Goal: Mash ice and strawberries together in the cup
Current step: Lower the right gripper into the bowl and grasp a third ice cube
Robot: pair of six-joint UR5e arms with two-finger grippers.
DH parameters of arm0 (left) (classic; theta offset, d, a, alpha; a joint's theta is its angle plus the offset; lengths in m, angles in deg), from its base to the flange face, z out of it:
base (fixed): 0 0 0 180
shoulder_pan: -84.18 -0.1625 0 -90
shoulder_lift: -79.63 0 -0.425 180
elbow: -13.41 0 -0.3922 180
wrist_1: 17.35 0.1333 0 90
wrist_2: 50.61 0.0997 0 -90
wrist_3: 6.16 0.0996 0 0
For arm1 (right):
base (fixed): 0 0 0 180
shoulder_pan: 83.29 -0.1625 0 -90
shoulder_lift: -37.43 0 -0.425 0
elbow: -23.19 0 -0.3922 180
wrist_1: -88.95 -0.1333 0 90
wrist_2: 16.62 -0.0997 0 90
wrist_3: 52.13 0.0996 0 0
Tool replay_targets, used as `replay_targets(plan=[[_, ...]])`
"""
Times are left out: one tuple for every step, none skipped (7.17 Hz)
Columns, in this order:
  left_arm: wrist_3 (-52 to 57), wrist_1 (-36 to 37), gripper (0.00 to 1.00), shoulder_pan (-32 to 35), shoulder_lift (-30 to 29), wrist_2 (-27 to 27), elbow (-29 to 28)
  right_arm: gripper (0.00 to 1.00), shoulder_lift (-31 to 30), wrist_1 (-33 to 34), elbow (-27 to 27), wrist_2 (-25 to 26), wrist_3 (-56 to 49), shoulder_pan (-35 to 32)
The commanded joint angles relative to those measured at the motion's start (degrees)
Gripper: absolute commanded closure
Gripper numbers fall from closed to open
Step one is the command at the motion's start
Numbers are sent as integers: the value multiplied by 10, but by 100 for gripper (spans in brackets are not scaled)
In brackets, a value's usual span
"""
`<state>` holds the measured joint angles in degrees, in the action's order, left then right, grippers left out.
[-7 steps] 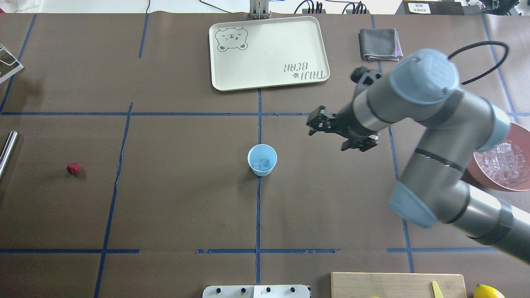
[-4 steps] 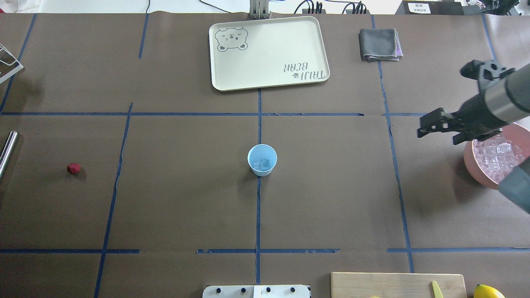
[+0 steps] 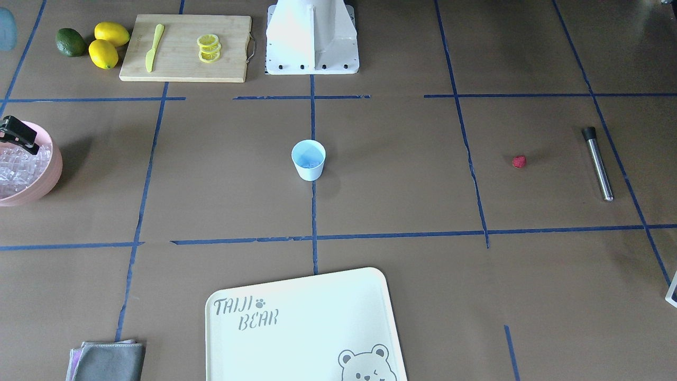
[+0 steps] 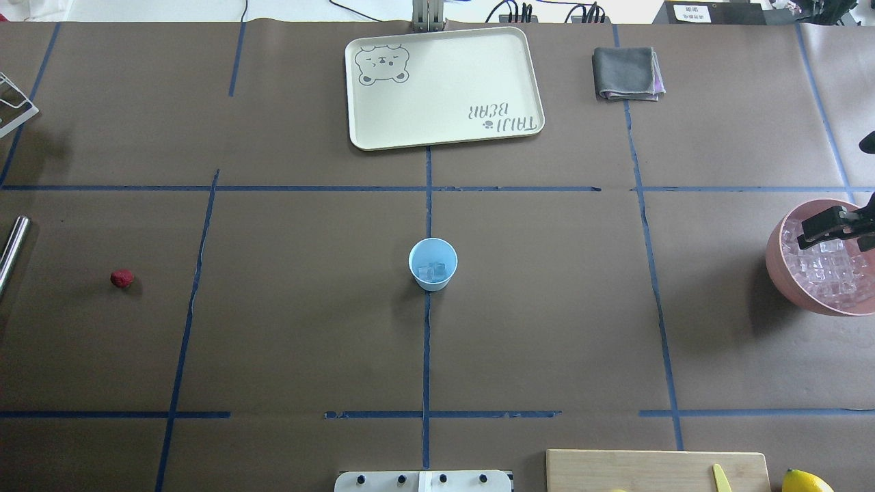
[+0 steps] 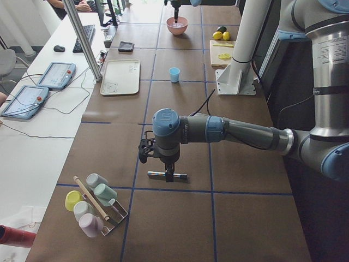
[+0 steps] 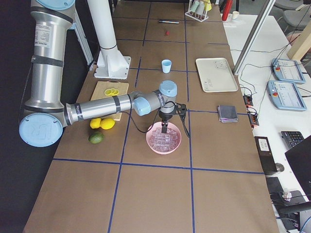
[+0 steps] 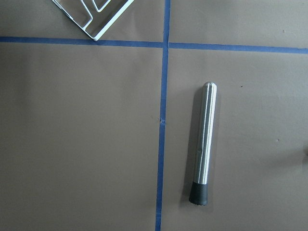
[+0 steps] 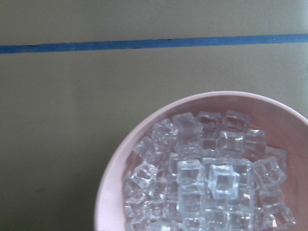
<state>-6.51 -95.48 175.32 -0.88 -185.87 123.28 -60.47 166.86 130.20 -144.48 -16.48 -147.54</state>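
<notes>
- Hanging over the table's left end, the left gripper (image 5: 169, 170) points down above a steel rod (image 4: 14, 249). I cannot tell whether its fingers are apart or together.
- The rod lies flat on the brown paper, near a white wire rack (image 4: 17, 102).
- The strawberry (image 4: 122, 277) lies alone on the paper right of the rod, well apart from the cup (image 4: 433, 264).
- The cup stands upright at the table's centre on a blue tape line, with some ice (image 4: 431, 270) inside.
- A cream tray (image 4: 444, 89) lies beyond the cup, with a grey cloth (image 4: 625, 73) to its right.
- A pink bowl (image 4: 776, 256) at the right edge is heaped with cubes (image 8: 211, 178).
- The right gripper (image 4: 824, 229) hangs over the bowl, cut by the frame edge. Its fingers stand wide apart.
</notes>
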Motion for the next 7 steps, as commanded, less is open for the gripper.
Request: replay_targets(plan=[[0,0,0,0,0,0,3,0,-3,1,-23,10,-13,-2],[0,0,0,0,0,0,3,0,7,0,-43,11,-13,0],[0,0,0,0,0,0,3,0,15,0,-54,11,-13,0],[0,0,0,0,0,0,4,1,19,-1,-61,14,-13,1],[0,0,0,0,0,0,4,1,29,-1,-68,18,-13,1],[0,0,0,0,0,0,4,1,37,-1,-82,20,-13,1],[0,0,0,0,0,0,4,2,38,0,-85,20,-12,1]])
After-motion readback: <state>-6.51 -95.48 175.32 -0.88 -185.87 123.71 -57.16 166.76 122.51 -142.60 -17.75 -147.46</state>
